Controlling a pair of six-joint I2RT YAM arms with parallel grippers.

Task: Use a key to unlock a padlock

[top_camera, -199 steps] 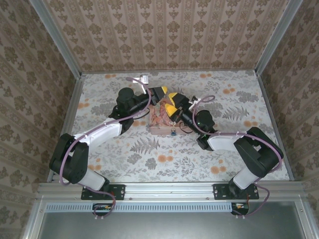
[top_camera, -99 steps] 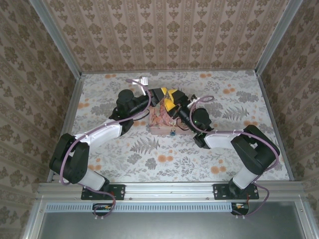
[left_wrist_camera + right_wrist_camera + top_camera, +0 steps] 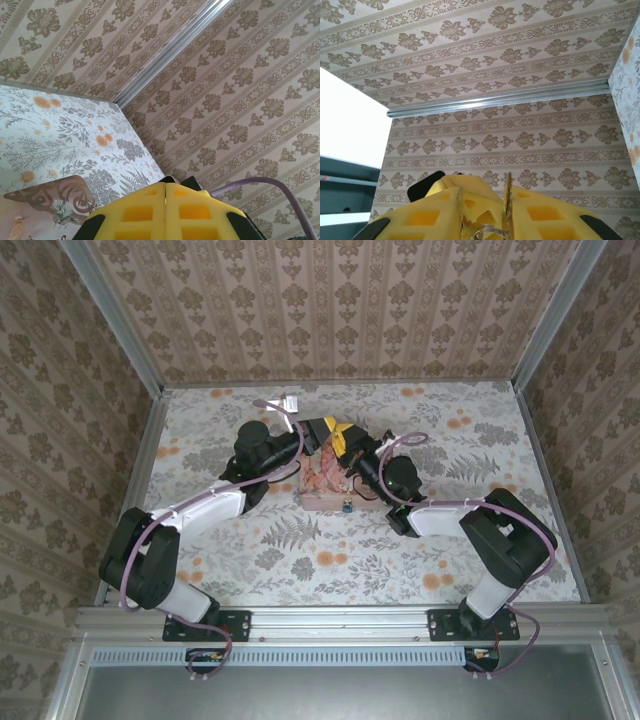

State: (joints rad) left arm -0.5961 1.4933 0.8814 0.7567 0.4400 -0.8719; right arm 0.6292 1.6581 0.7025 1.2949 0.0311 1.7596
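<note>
My left gripper [image 3: 322,428] [image 3: 166,184] hangs above the far end of the pink tin [image 3: 318,485], its yellow fingers pressed together. The key [image 3: 507,200] stands edge-on in the air as a thin metal sliver with a wire ring below it, right beside the left fingertips [image 3: 472,192]. My right gripper [image 3: 347,440] [image 3: 485,194] has closed in from the right: one finger lies against the key, the other against the left fingertips. The padlock [image 3: 345,507], a tiny dark bluish thing, lies at the tin's near edge.
The tin [image 3: 40,210] lies on the floral tabletop [image 3: 480,540] in the middle. Patterned walls [image 3: 330,310] close off the back and both sides. A purple cable [image 3: 280,187] loops by the left wrist.
The right gripper has barely shifted beside the left gripper, and its jaws have narrowed from wide open onto the key. The left arm has barely moved.
</note>
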